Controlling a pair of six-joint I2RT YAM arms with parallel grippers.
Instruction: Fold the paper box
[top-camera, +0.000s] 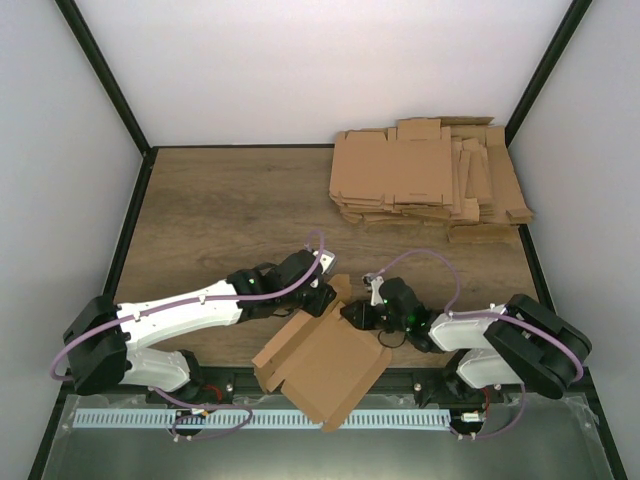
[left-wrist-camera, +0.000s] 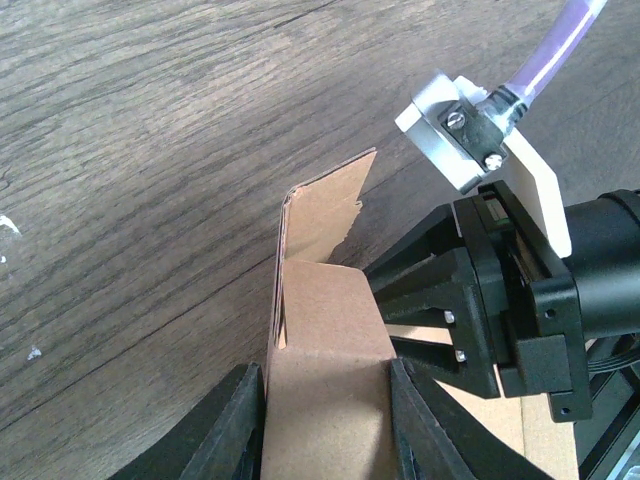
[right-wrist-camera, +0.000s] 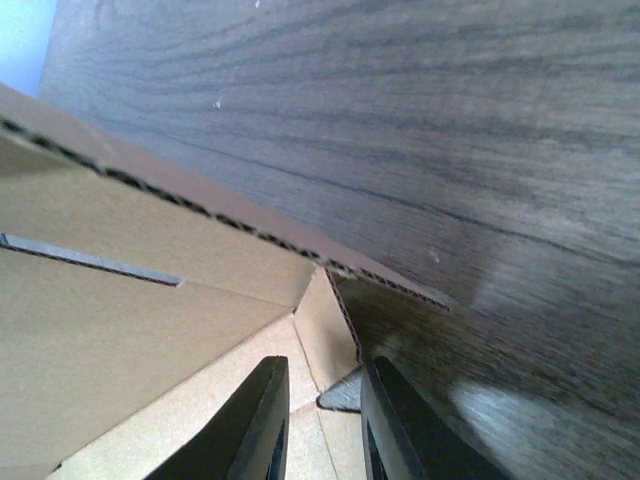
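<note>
Left gripper (left-wrist-camera: 322, 405) pinches a paper box (top-camera: 320, 370) flap; right gripper (right-wrist-camera: 325, 395) nearly closed, hold unclear, so its corner may slip and unfold.

Right wrist view — paper box (right-wrist-camera: 120, 300) cropped left and below.

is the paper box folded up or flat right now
Partly folded: the paper box is mostly a spread sheet, but one end flap stands bent up inside the left hand.

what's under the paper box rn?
Beneath the paper box: the near edge of the wooden table and the white slotted rail, visible either side. What's directly below is covered.
</note>
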